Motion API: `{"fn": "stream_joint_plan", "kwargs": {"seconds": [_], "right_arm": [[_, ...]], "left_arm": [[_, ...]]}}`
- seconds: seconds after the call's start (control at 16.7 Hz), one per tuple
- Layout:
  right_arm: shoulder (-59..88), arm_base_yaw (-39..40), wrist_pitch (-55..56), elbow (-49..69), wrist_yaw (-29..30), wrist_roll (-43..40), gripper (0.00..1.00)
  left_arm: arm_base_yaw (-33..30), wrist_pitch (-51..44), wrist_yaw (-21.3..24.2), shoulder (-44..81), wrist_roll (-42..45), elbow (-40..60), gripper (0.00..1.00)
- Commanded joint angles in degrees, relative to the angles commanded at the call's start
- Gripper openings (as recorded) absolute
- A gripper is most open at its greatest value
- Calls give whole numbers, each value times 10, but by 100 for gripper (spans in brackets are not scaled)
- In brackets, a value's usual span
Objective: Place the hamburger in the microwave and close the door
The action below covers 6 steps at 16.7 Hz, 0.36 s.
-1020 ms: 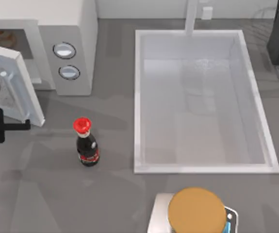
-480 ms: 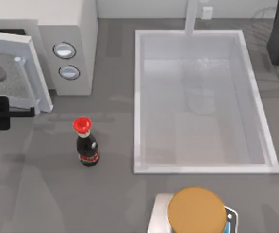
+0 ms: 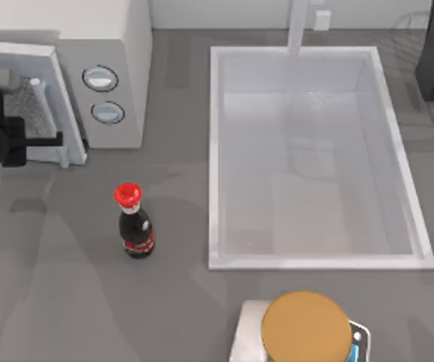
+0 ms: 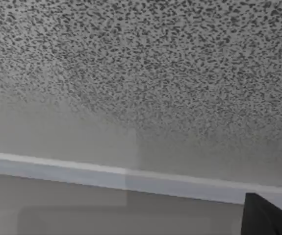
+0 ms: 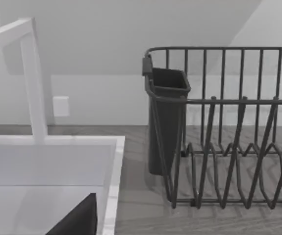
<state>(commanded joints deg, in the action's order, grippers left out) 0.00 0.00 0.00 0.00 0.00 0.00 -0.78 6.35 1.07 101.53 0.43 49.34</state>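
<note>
The table carries a big white sink along its right half and the microwave in the far left corner. The door sits nearly flush against the microwave front, mesh window facing out. Left tool is right at the door's handle side; can't tell if it's open or closed. A red-capped bottle stands upright near the middle, well apart from the door.

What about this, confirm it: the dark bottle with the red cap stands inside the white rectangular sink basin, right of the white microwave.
Not quite. The top view shows the dark bottle with the red cap standing on the grey countertop, left of the white rectangular sink basin and outside it. It does sit right of the white microwave.
</note>
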Motion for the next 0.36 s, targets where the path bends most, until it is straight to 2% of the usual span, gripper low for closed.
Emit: {"fn": "stream_joint_plan", "kwargs": {"seconds": [0.18, 0.36], "right_arm": [[0, 0, 0, 0, 0, 0, 100], [0, 0, 0, 0, 0, 0, 100]], "left_arm": [[-1, -6, 0, 64, -1, 76, 0], [-1, -7, -1, 86, -1, 99, 0]]}}
